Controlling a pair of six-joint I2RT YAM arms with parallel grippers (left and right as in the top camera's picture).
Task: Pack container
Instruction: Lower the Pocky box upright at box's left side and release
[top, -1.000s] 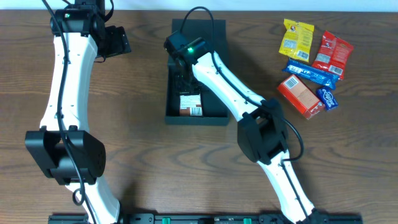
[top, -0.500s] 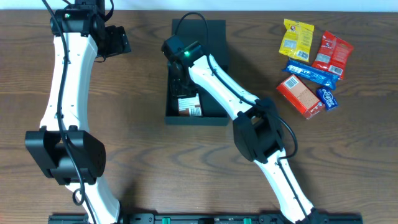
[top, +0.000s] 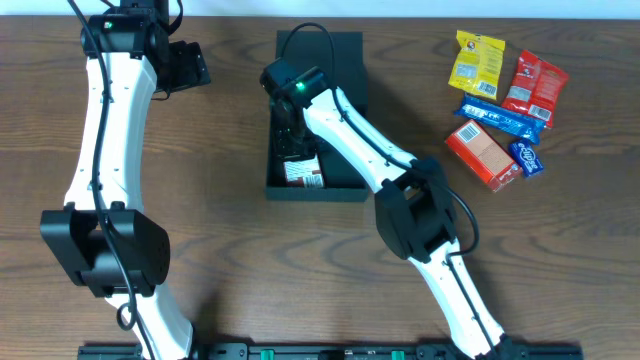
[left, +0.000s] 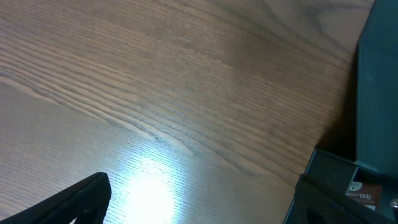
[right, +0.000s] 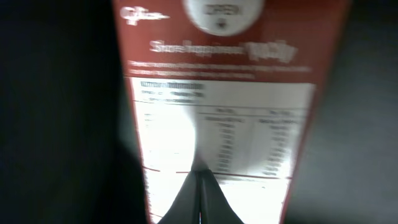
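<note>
The dark teal-black container (top: 345, 60) lies open at the table's upper middle, and its edge shows in the left wrist view (left: 376, 93). A red snack packet (top: 305, 172) with a white label lies flat inside it, near the front wall. My right gripper (top: 290, 145) is down inside the container. In the right wrist view its fingers (right: 200, 177) are pressed together with their tips on the red snack packet (right: 224, 93). My left gripper (top: 185, 65) is open and empty over bare table left of the container, its fingers wide apart (left: 199, 205).
Loose snacks lie at the upper right: a yellow packet (top: 477, 62), a red packet (top: 535, 85), a blue bar (top: 500, 117), a red-orange carton (top: 483, 152) and a small blue packet (top: 527, 158). The right arm reaches across the container's right side.
My right gripper has shifted a little toward the front inside the container. The red packet has slid slightly toward the front wall. The left arm has not moved.
</note>
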